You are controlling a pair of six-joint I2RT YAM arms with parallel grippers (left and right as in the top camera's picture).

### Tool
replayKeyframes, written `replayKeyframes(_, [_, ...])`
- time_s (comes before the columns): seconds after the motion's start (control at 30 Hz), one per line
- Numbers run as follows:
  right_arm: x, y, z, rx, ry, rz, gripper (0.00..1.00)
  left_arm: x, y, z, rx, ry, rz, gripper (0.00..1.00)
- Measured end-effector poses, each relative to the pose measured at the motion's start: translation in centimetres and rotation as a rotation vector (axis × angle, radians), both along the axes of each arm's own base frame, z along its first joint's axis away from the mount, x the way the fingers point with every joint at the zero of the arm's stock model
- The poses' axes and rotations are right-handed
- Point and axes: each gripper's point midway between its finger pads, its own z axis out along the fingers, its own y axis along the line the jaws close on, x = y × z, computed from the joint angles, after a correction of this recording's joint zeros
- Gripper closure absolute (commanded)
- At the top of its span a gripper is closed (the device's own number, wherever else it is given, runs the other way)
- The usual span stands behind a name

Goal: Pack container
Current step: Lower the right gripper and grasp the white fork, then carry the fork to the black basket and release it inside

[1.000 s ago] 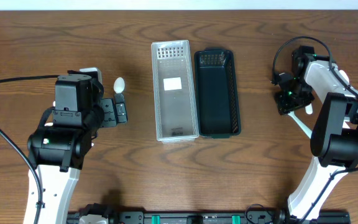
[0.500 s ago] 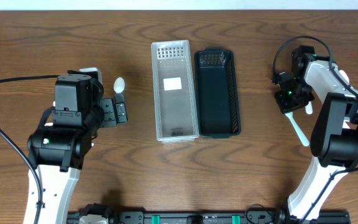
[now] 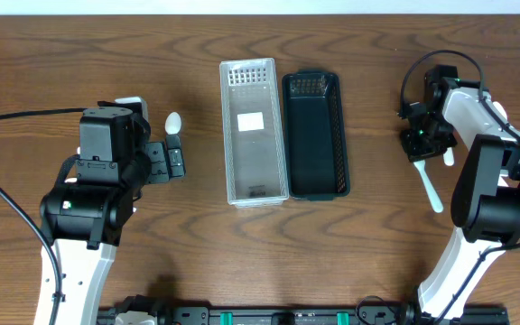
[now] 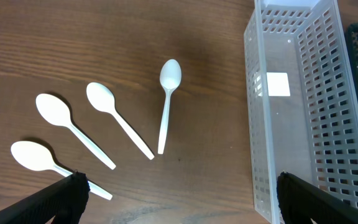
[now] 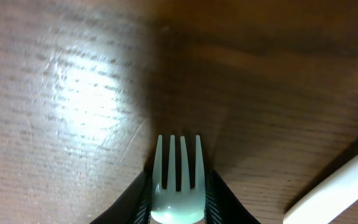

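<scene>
The white plastic fork (image 5: 178, 167) sits far out on the right side of the bench (image 3: 106, 63), well apart from both baskets. It is pinched just below its four tines by the jaws of the right gripper (image 5: 178, 200), which are narrowed onto it. The fork looks thin, light and a little translucent, and its tines point out over the wood. Whether it has cleared the surface cannot be told. To do this step well, I would raise the fork straight up and keep it level so it does not pivot in so slight a pinch. It should also stay clear of the white plastic handle (image 3: 430, 187) lying just beside it. Then carry it left, turn its length to match the long side of a basket, and lower it close to the floor before letting go. The black slotted basket (image 3: 342, 126) is the nearer one. The white perforated basket (image 4: 328, 112) touches its far side and holds only a small label. Farther left, the left gripper (image 4: 182, 190) hangs with jaws wide above four white plastic spoons (image 4: 166, 106).
</scene>
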Motion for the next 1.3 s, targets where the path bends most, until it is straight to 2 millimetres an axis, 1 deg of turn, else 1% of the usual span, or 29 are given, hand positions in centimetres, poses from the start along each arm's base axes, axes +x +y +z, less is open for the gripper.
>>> replayKeyframes(0.07, [0.0, 0.1, 0.1, 0.0, 0.008, -0.014, 0.99, 0.0, 0.0, 0.0, 0.0, 0.0, 0.0, 0.02])
replayKeyframes(0.13, [-0.2, 0.2, 0.5, 0.0, 0.027, -0.026, 0.99, 0.0, 0.0, 0.0, 0.0, 0.0, 0.0, 0.02])
replayKeyframes(0.2, [0.3, 0.6, 1.4, -0.002, 0.024, -0.036, 0.99, 0.0, 0.0, 0.0, 0.0, 0.0, 0.0, 0.02])
replayKeyframes(0.3, [2.6, 1.7, 4.0, -0.011, -0.036, -0.051, 0.99, 0.0, 0.0, 0.0, 0.0, 0.0, 0.0, 0.02])
replayKeyframes(0.4, [5.4, 3.7, 7.6, -0.013, -0.149, -0.063, 0.99, 0.0, 0.0, 0.0, 0.0, 0.0, 0.0, 0.02])
replayKeyframes(0.43, [6.4, 4.6, 9.1, -0.01, -0.197, -0.068, 0.99, 0.0, 0.0, 0.0, 0.0, 0.0, 0.0, 0.02])
replayKeyframes(0.5, [8.0, 7.1, 12.6, 0.01, -0.304, -0.08, 0.99, 0.0, 0.0, 0.0, 0.0, 0.0, 0.0, 0.02])
replayKeyframes(0.53, [8.5, 8.1, 13.8, 0.021, -0.342, -0.08, 0.99, 0.0, 0.0, 0.0, 0.0, 0.0, 0.0, 0.02])
replayKeyframes(0.57, [9.2, 10.0, 15.8, 0.041, -0.403, -0.078, 0.99, 0.0, 0.0, 0.0, 0.0, 0.0, 0.0, 0.02])
replayKeyframes(0.63, [10.0, 13.1, 18.4, 0.078, -0.487, -0.065, 0.99, 0.0, 0.0, 0.0, 0.0, 0.0, 0.0, 0.02])
replayKeyframes(0.67, [10.3, 15.3, 19.7, 0.107, -0.533, -0.054, 0.99, 0.0, 0.0, 0.0, 0.0, 0.0, 0.0, 0.02])
replayKeyframes(0.73, [10.3, 18.4, 20.8, 0.143, -0.574, -0.044, 0.99, 0.0, 0.0, 0.0, 0.0, 0.0, 0.0, 0.02])
replayKeyframes(0.8, [9.7, 21.4, 20.7, 0.161, -0.581, -0.04, 0.99, 0.0, 0.0, 0.0, 0.0, 0.0, 0.0, 0.02])
replayKeyframes(0.87, [9.1, 23.5, 19.9, 0.152, -0.568, -0.051, 0.99, 0.0, 0.0, 0.0, 0.0, 0.0, 0.0, 0.02])
replayKeyframes(0.97, [8.5, 24.7, 17.6, 0.11, -0.527, -0.079, 0.99, 0.0, 0.0, 0.0, 0.0, 0.0, 0.0, 0.02])
replayKeyframes(1.03, [8.3, 24.8, 15.5, 0.075, -0.483, -0.104, 0.99, 0.0, 0.0, 0.0, 0.0, 0.001, 0.0, 0.02])
replayKeyframes(1.1, [8.0, 24.5, 13.0, 0.037, -0.428, -0.128, 0.99, -0.1, 0.0, -0.1, 0.001, 0.008, 0.0, 0.02])
replayKeyframes(1.17, [7.9, 24.3, 11.0, 0.011, -0.386, -0.142, 0.91, -0.2, 0.0, -0.2, 0.001, 0.011, 0.0, 0.02])
replayKeyframes(1.2, [7.8, 24.3, 10.1, 0.0, -0.367, -0.145, 0.89, -0.2, 0.0, -0.2, 0.001, 0.013, 0.0, 0.02])
replayKeyframes(1.23, [7.8, 24.2, 9.4, -0.009, -0.353, -0.148, 0.82, -0.3, 0.0, -0.2, 0.002, 0.014, 0.0, 0.02])
replayKeyframes(1.3, [7.5, 24.1, 8.7, -0.019, -0.335, -0.149, 0.64, -0.3, 0.0, -0.2, 0.002, 0.015, 0.0, 0.02])
